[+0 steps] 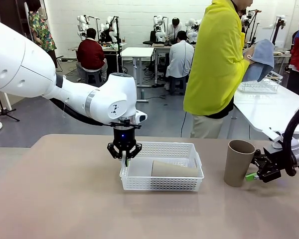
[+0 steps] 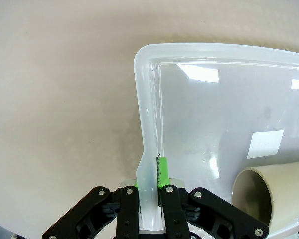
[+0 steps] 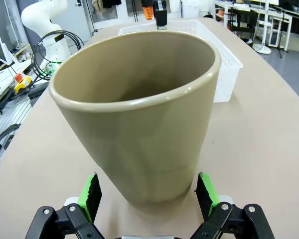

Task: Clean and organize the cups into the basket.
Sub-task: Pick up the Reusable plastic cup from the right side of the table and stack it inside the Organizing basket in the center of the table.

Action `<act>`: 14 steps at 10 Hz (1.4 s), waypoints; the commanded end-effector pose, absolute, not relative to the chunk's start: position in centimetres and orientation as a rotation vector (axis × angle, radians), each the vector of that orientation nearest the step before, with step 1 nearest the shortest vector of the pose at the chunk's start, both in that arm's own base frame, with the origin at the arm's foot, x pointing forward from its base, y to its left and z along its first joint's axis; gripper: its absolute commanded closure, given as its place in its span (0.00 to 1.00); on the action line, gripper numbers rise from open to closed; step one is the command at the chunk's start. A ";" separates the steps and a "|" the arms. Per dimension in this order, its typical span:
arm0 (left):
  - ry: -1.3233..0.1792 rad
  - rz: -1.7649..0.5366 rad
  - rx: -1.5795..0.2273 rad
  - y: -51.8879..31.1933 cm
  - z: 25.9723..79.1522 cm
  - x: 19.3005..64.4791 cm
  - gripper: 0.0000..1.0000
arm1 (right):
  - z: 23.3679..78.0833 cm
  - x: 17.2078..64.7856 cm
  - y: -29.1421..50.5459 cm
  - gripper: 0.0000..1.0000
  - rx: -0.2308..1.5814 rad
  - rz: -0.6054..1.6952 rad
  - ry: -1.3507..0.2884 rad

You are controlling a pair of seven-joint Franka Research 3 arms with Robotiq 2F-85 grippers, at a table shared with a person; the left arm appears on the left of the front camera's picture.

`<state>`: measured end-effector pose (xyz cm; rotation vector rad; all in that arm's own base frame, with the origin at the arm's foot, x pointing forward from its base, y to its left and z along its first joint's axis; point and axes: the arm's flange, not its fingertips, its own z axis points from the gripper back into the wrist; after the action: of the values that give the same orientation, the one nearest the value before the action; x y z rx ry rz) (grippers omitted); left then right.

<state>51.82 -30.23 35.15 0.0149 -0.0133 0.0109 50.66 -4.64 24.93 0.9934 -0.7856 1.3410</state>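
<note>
In front, we saw the left end effector (image 1: 124,159) pinching the left rim of the white basket (image 1: 162,186) on the desk (image 1: 55,199). The lying tan cup (image 1: 174,169) was inside it. The standing tan cup (image 1: 238,163) stood to its right.

At the left wrist, the fingers (image 2: 162,172) were shut on that rim.

At the right wrist, the right end effector (image 3: 149,193) was open just short of the standing tan cup.
</note>
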 end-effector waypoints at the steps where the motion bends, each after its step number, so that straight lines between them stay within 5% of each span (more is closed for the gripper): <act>1: -0.010 0.008 0.020 -30.2 35.0 51.7 1.00 | 23.9 50.9 -3.1 0.00 1.008 1.349 -0.804; 6: -0.010 0.008 0.020 -30.2 35.0 51.7 1.00 | 23.2 51.0 -1.5 0.00 1.009 1.359 -0.832; 7: -0.010 0.008 0.020 -30.2 35.0 51.7 1.00 | 23.3 51.1 -1.4 0.17 1.018 1.360 -0.861; 8: -0.010 0.008 0.020 -30.2 35.0 51.7 1.00 | 23.3 51.1 -1.4 0.59 1.022 1.350 -0.875; 10: -0.010 0.008 0.020 -30.2 35.0 51.7 1.00 | 23.3 51.2 -1.3 1.00 1.023 1.352 -0.878; 12: -0.010 0.008 0.020 -30.2 35.0 51.7 1.00 | 23.3 51.1 -1.3 1.00 1.020 1.351 -0.879; 13: -0.010 0.008 0.020 -30.2 35.0 51.7 1.00 | 23.6 51.0 -1.2 0.79 1.005 1.336 -0.877; 14: -0.010 0.008 0.020 -30.2 35.0 51.7 1.00 | 25.5 50.4 -0.4 0.79 1.001 1.305 -0.864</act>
<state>51.82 -30.23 35.15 0.0149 -0.0133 0.0109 51.17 -1.59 24.04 1.0165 -0.8403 1.3498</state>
